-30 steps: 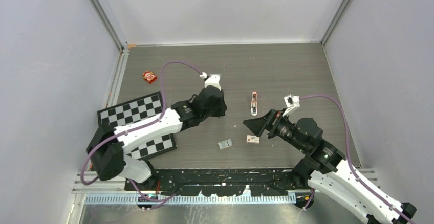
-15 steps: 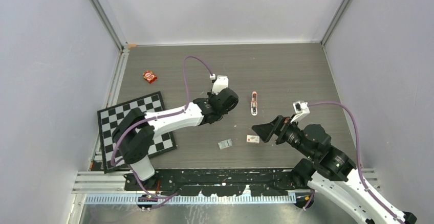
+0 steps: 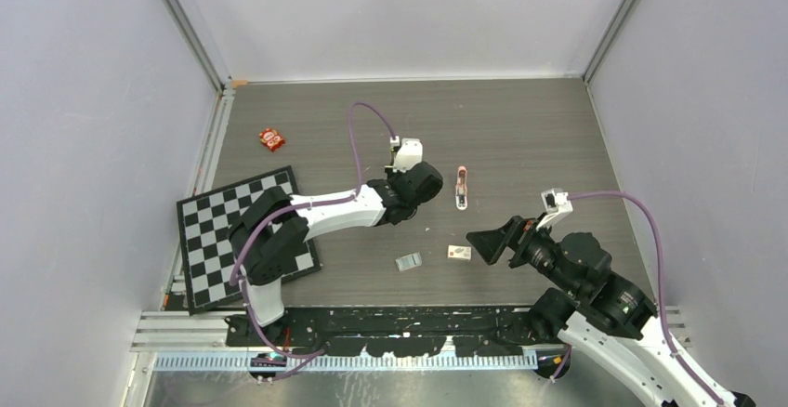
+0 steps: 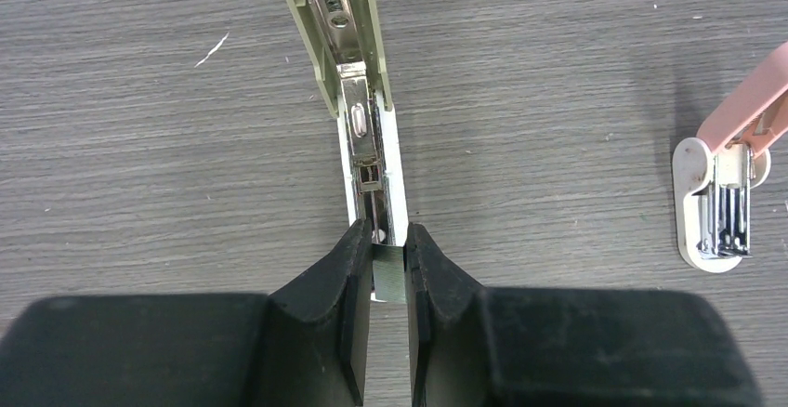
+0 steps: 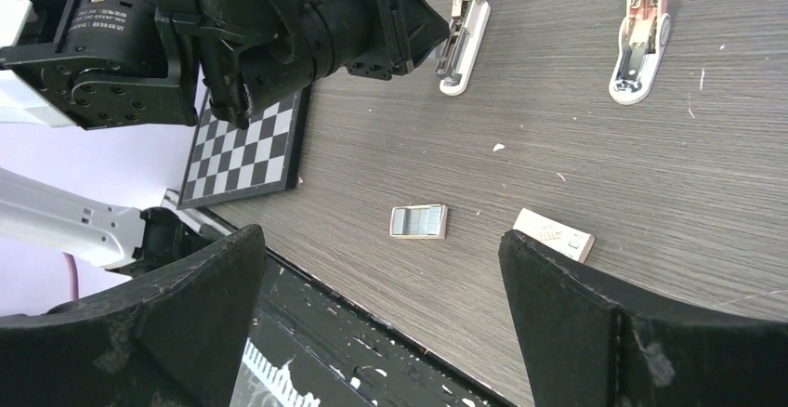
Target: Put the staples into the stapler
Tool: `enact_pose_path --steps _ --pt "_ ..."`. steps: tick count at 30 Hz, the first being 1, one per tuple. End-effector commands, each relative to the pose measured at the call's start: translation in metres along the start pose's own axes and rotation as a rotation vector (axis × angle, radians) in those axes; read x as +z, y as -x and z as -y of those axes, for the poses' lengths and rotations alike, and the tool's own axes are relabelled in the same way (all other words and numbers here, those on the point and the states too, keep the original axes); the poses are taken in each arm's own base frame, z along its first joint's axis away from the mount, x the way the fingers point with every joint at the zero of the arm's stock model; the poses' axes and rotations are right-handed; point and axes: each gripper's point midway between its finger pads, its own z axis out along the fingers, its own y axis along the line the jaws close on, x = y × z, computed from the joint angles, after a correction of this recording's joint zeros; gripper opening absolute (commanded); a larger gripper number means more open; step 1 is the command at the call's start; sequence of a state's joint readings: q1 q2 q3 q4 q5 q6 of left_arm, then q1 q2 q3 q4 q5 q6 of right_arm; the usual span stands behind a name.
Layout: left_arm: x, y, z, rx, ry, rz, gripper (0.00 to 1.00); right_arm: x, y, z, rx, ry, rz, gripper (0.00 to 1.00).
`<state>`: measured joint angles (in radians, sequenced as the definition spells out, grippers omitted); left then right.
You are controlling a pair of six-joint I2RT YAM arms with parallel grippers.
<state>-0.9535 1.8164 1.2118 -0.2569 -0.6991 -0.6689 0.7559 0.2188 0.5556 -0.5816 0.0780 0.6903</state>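
The pale beige-green stapler (image 4: 361, 128) lies hinged open on the dark wood-grain table (image 4: 139, 147), its bare metal channel facing up, seemingly so a strip can drop in. The left gripper (image 4: 387, 240) holds a thin grey strip of staples at the stapler's near end, probably to load it. Just beside it sits a pink stapler (image 4: 720, 193). The small silvery-grey block of staples (image 5: 418, 222) rests untouched nearer the arm bases, by a little white box (image 5: 555, 235). The right gripper (image 5: 379, 244) hovers above them, its jaws spread wide for a pickup.
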Motion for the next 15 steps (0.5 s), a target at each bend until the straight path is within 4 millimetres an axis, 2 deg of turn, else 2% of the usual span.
enact_pose_path --steps 1,15 --pt "0.0037 0.0249 0.0068 -0.056 0.017 0.082 0.08 -0.0081 0.0154 -0.0051 -0.020 0.006 0.050 1.00" --pt "0.0091 0.0184 0.0014 -0.049 0.029 0.072 0.07 -0.0063 0.0129 -0.0036 -0.023 0.006 0.046 1.00"
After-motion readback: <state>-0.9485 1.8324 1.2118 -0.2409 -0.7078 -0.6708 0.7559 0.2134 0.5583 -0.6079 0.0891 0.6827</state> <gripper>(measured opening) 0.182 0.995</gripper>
